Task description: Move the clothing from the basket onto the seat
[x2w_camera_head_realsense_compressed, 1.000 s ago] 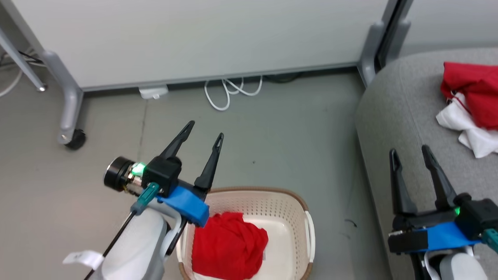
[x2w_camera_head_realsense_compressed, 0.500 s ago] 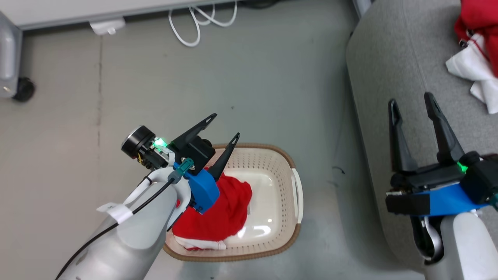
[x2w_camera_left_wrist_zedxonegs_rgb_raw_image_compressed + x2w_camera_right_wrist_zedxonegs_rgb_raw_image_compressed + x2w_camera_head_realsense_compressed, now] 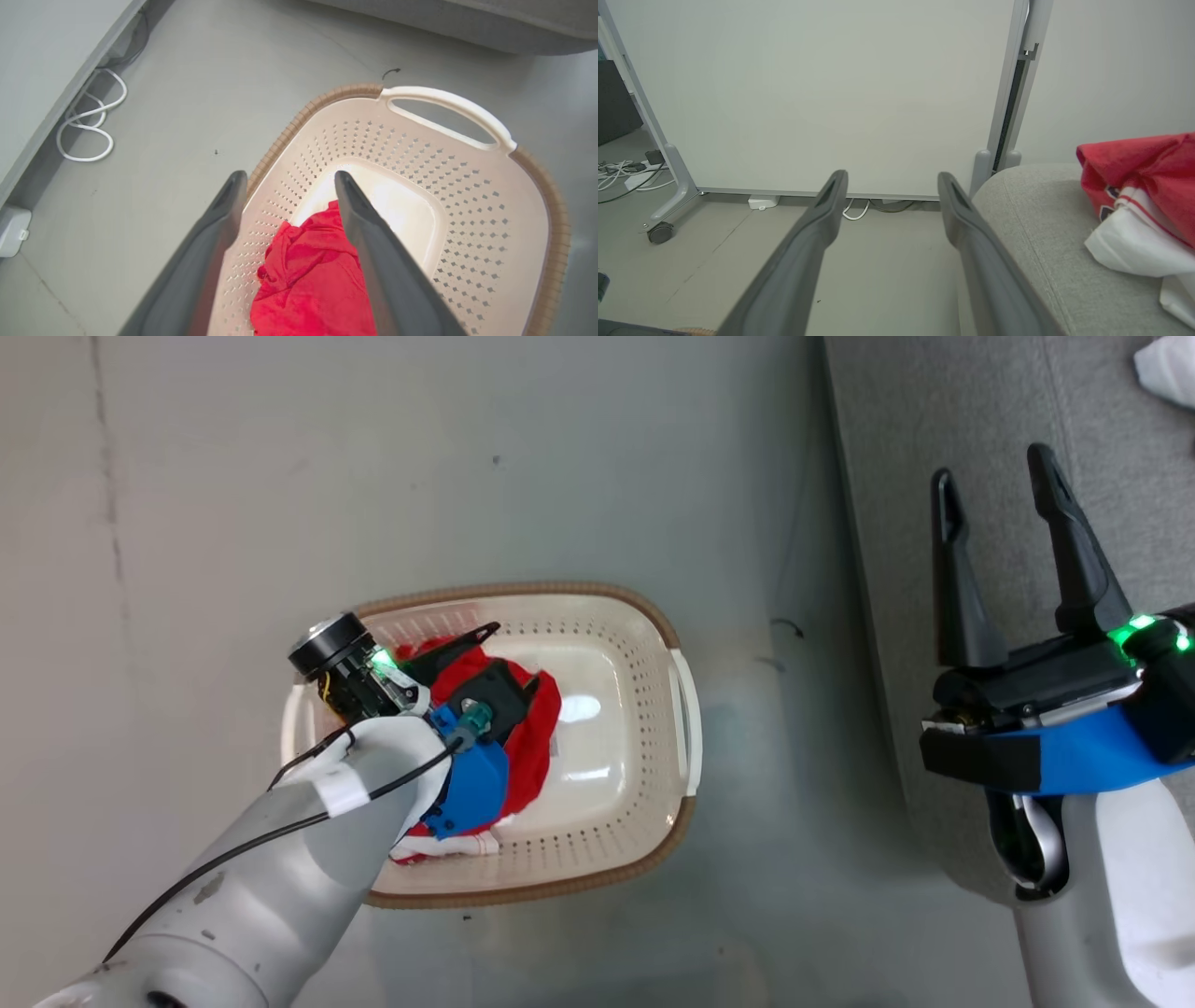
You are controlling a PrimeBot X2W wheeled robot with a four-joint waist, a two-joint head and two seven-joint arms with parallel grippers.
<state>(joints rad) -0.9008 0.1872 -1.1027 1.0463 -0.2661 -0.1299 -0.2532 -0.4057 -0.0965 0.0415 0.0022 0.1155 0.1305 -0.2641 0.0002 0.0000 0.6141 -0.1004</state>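
Since a second ago the left gripper (image 3: 515,653) has been dropped from up over the far left corner of the basket (image 3: 579,590) down towards the garment inside it, but is still above it. The head camera has been tipped down as well, so the shift of the whole view shouldn't be read as stuff moving. Its two dark fingers are spread wide, and from the left wrist the red garment (image 3: 308,280) is seen lying between them, bunched up against the basket's left end. Whether the cloth is actually being touched can't be told, tbh. A bit of white striped trim can be made out at the near left corner of the basket, under the arm. The basket is parked on the grey floor (image 3: 280,476), just beside the seat (image 3: 896,476) but not touching it. The right gripper (image 3: 991,467) is held over the seat's left edge with its fingers spread apart too, nothing pinched. From the right wrist, the second garment (image 3: 1134,186), red with white parts and thin red stripes, is seen heaped on the seat toward its right side. A white panel (image 3: 808,93) on a wheeled frame is seen behind, and a looped white cable (image 3: 88,135) is left on the floor at its foot.
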